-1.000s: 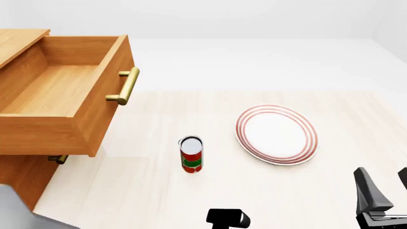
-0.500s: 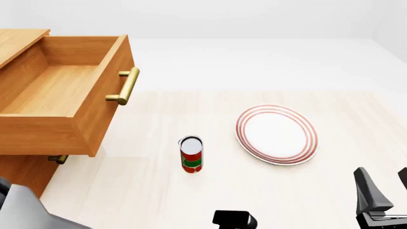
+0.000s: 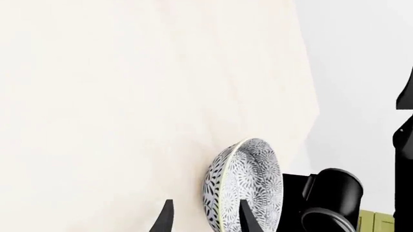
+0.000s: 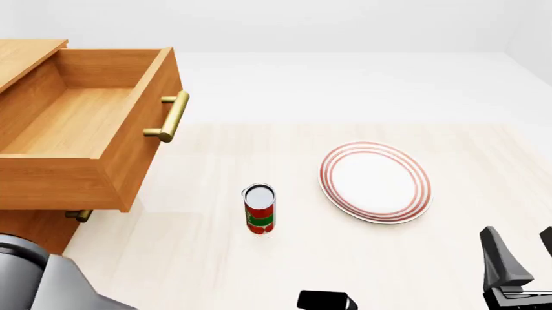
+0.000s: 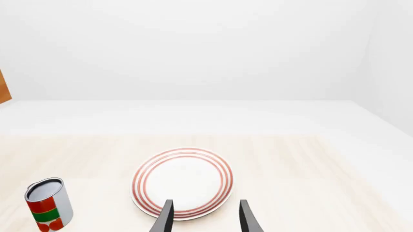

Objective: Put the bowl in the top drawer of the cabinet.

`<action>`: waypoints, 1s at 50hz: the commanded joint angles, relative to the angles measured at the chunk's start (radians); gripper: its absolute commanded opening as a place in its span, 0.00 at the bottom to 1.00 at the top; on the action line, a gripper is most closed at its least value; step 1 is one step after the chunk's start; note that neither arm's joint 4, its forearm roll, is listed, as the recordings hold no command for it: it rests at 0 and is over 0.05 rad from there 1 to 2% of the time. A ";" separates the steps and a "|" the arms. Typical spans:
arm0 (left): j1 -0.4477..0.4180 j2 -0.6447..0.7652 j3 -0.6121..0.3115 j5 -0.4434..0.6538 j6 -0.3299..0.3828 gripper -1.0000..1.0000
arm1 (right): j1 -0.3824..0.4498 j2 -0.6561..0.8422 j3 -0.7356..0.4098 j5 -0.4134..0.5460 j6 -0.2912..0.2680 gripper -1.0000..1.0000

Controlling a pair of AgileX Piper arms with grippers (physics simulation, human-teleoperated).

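bowl [image 3: 246, 186] missing from the front view, its bottom edge cut off in the left wrist view, cabinet [image 4: 30, 236] cut off at the left, right gripper [image 4: 518, 258] half out of frame

You are looking at a bowl [image 3: 248, 186] showing white with dense dark grey-blue floral speckle inside and out. The cabinet [image 4: 30, 236] and top drawer [image 4: 86, 129] are showing light-brown wood with brass-gold handles. The plate [image 4: 375, 182] is showing white with red rim rings, the can [image 4: 260, 208] red and green, the worktop [image 4: 198, 258] pale cream.
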 commanded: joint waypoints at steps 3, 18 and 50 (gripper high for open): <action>-0.009 0.019 -0.014 -0.001 -0.005 1.00 | 0.000 0.000 0.000 0.000 0.000 1.00; 0.020 -0.002 -0.033 0.021 0.038 0.00 | 0.000 0.000 0.000 0.000 0.000 1.00; 0.149 -0.150 -0.016 0.157 0.120 0.00 | 0.000 0.000 0.000 0.000 0.000 1.00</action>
